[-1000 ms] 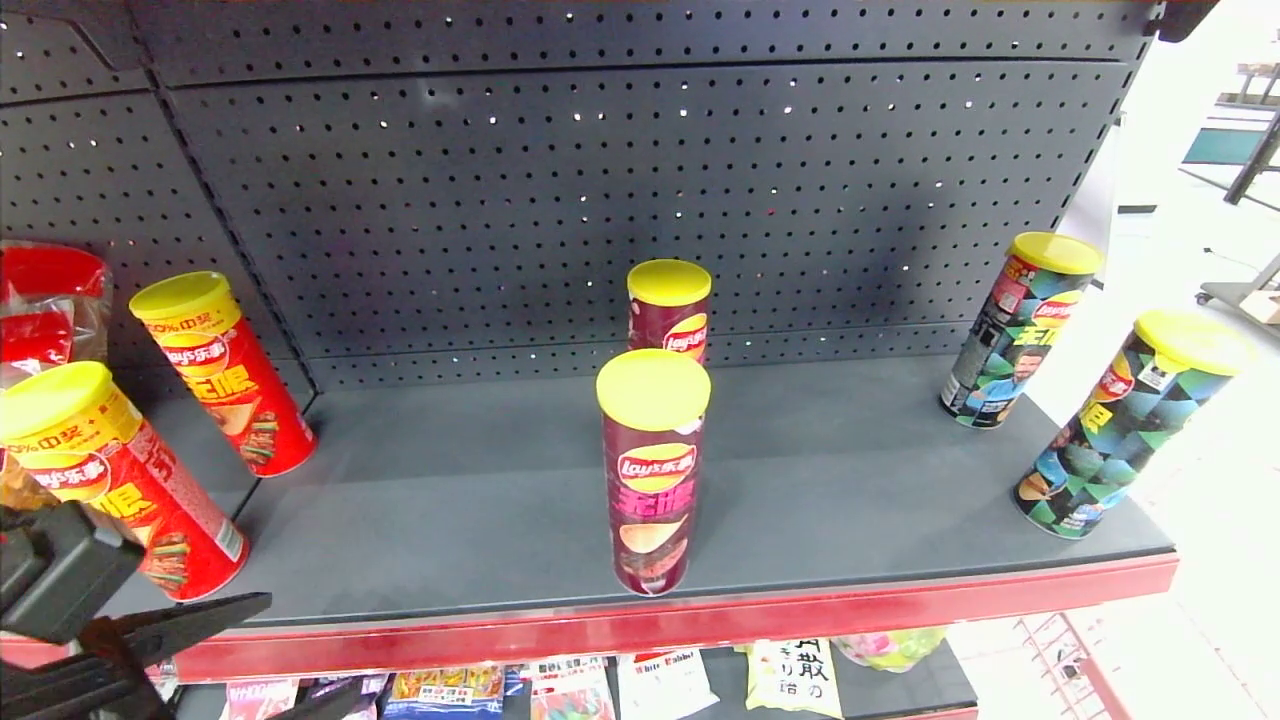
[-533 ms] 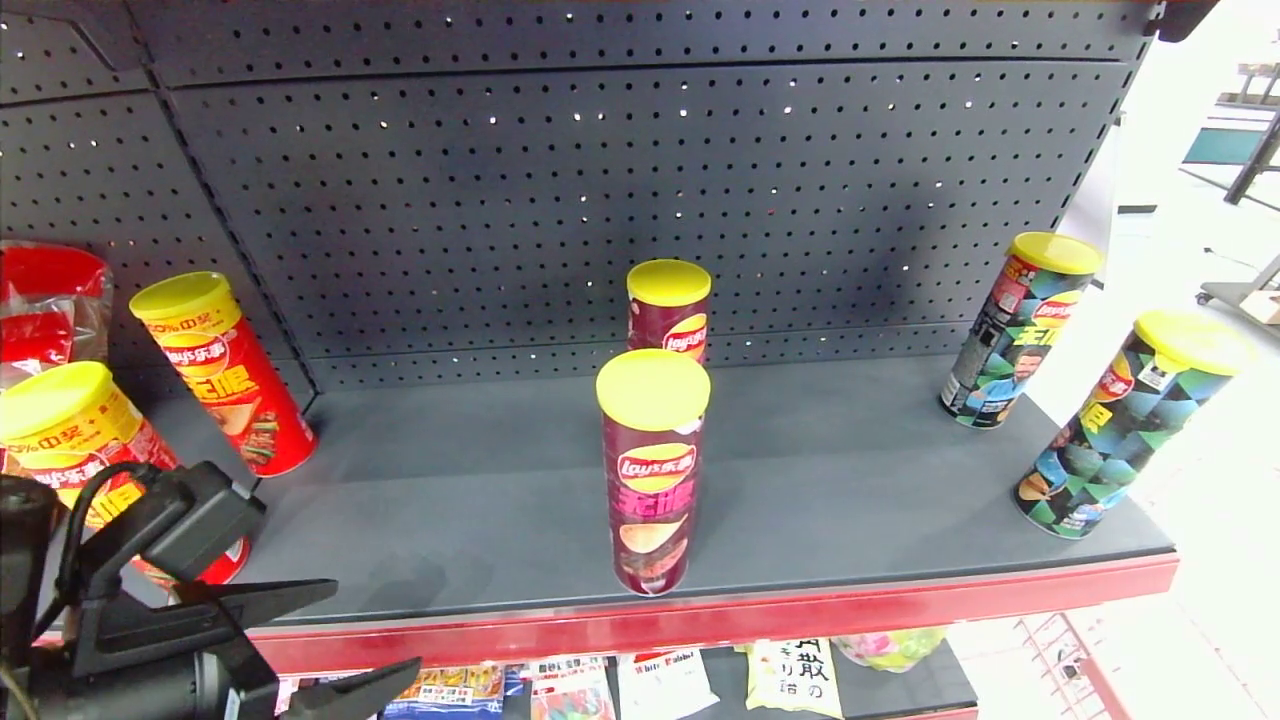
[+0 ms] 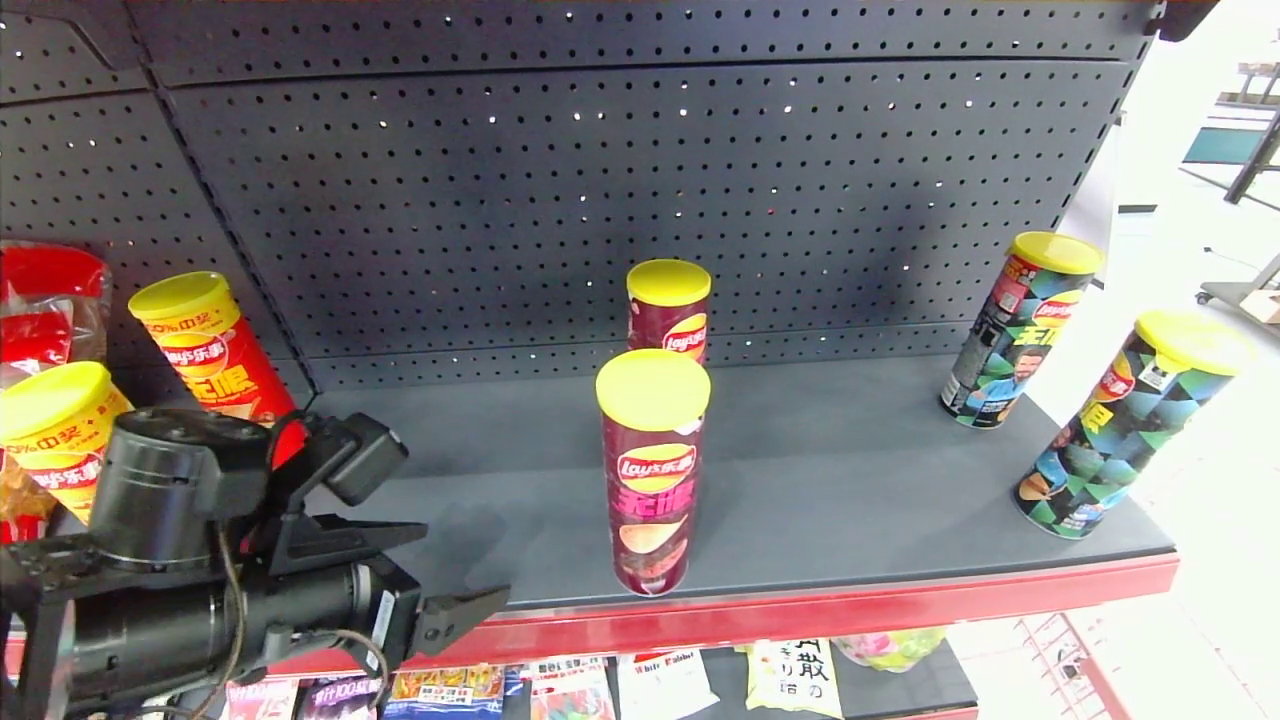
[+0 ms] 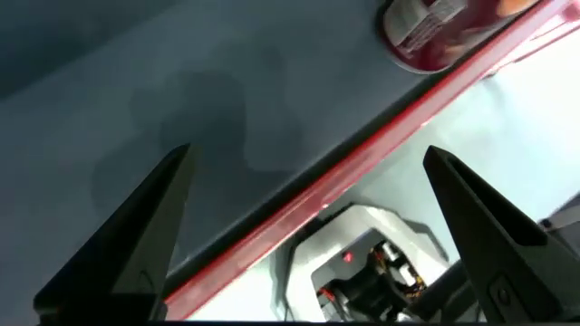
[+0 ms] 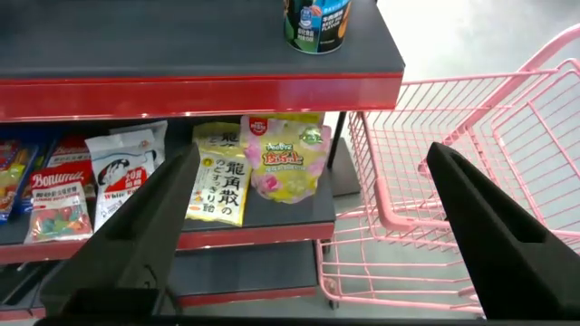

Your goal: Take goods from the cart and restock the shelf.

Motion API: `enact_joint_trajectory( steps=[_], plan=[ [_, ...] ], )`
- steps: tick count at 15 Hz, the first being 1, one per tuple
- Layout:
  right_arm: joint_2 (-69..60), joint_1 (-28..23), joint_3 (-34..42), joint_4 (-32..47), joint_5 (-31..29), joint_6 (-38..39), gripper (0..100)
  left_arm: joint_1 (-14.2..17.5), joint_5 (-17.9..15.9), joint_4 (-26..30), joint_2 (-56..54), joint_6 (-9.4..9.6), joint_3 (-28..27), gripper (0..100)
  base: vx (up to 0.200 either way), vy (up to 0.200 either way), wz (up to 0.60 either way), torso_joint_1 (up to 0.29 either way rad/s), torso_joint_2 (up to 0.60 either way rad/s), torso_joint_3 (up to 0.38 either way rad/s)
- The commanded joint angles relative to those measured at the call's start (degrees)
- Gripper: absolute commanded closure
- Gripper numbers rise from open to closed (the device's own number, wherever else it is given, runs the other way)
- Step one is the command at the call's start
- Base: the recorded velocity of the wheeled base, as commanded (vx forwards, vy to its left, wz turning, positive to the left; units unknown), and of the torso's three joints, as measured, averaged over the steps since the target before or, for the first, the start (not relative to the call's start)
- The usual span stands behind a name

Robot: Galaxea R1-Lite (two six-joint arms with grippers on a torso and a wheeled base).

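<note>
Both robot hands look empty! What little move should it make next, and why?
Probably move the left gripper right toward the front maroon can. It is open and holds nothing, and the can stands just to the right of it. The right gripper is open and empty too, but it hangs near the pink cart, away from that can.

gry shelf (image 3: pixel 820 480), pink cart (image 5: pixel 408 154), maroon can (image 3: pixel 650 480)
</note>
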Motion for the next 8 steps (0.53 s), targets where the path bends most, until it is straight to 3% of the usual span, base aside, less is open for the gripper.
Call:
enact_joint_trajectory(
  steps=[1, 8],
  plan=[
    [0.39, 0.07, -0.01, -0.03, 0.01, -0.02, 0, -2.6, 2.3, -0.05, 6.35, -0.18, -2.51, 0, 0.0, 0.0, 0.0, 0.0, 0.0, 0.0],
    [0.39, -0.02, -0.01, -0.03, -0.08, -0.02, 0, -4.44, 6.52, 0.21, 14.0, -0.18, -10.69, 0, 0.0, 0.0, 0.0, 0.0, 0.0, 0.0]
  ],
)
